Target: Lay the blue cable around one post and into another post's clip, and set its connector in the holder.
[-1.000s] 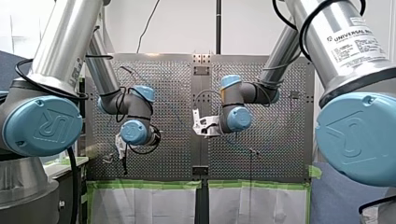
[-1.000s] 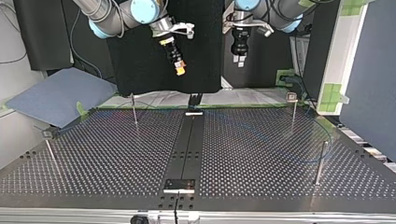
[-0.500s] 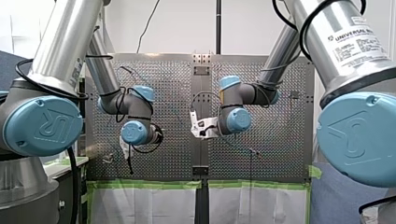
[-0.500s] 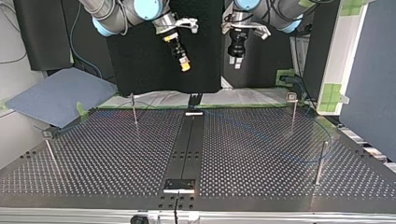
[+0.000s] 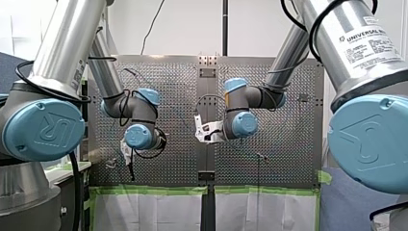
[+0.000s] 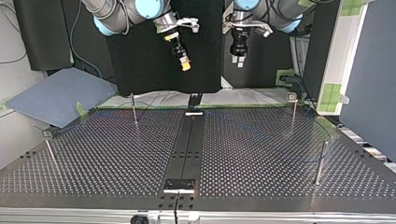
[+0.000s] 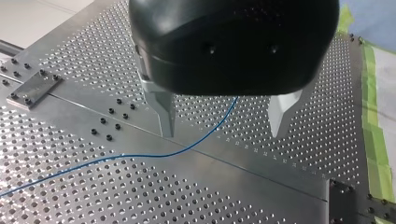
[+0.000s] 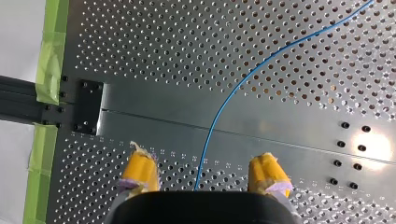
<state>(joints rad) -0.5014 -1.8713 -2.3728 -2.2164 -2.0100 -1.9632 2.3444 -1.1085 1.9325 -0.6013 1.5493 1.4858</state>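
Across the strip (image 8: 289,126) lay the cable (image 8: 219,112), a thin blue line flat on the table (image 8: 187,42) and free of both grippers. In the right wrist view it curved over the holes on one side of the strip, crossed the strip and ran on beneath the right gripper (image 8: 203,170), under the gap between its yellow pads (image 8: 140,168). That gripper hung released, pads wide apart, well above the strip and touching nothing. A black block (image 8: 88,112) sat at the strip's end, with green tape (image 8: 46,70) along the table's edge beside it.

In the left wrist view the cable crossed the strip at a slant, in a shallow curve, and went on over the holes. The left gripper (image 7: 222,133) hung over the strip, also released, its metal fingers (image 7: 163,116) wide apart. The cable lay below the gap between them, nearer one finger. A small screwed plate (image 7: 30,91) lay on the strip farther along.

In the top view both grippers hung high above the strip's far end, the right one about in line with the strip and the left one to the view's right of it. Posts (image 6: 134,109) stood on both sides of the strip, and a faint blue arc of cable showed near the two on the right.
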